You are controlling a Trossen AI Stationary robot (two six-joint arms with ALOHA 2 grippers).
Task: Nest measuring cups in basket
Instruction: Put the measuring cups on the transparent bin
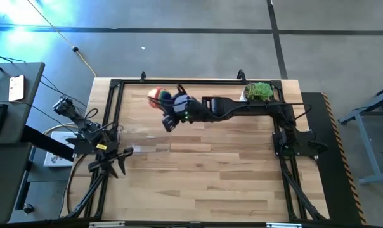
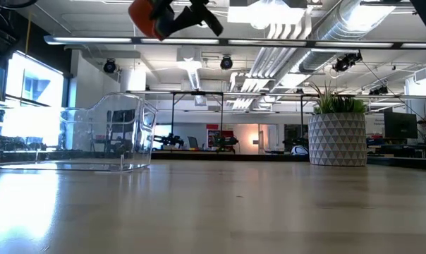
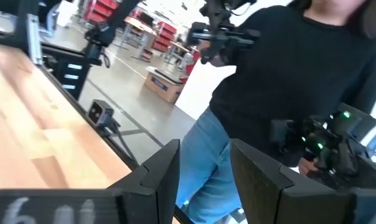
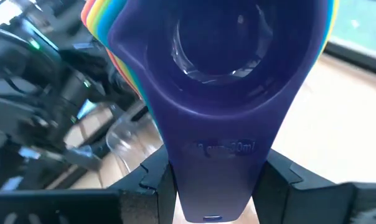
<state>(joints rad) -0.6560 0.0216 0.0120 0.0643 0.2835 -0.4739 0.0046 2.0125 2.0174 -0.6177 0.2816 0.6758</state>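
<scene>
Your right gripper (image 4: 216,180) held the nested measuring cups (image 4: 219,81) aloft.
Its fingers (image 4: 155,177) pinched the purple handle from both sides — the stack hung high above the table (image 1: 204,183), near the clear basket (image 2: 104,137). Your left gripper (image 3: 203,171) waited at the table's left edge, jaws apart and empty — a person (image 3: 281,68) stood beyond.

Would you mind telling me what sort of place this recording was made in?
Probably an industrial lab or workshop hall: exposed ceiling ducts, a bare concrete floor, and more work tables beyond the wooden table.
</scene>
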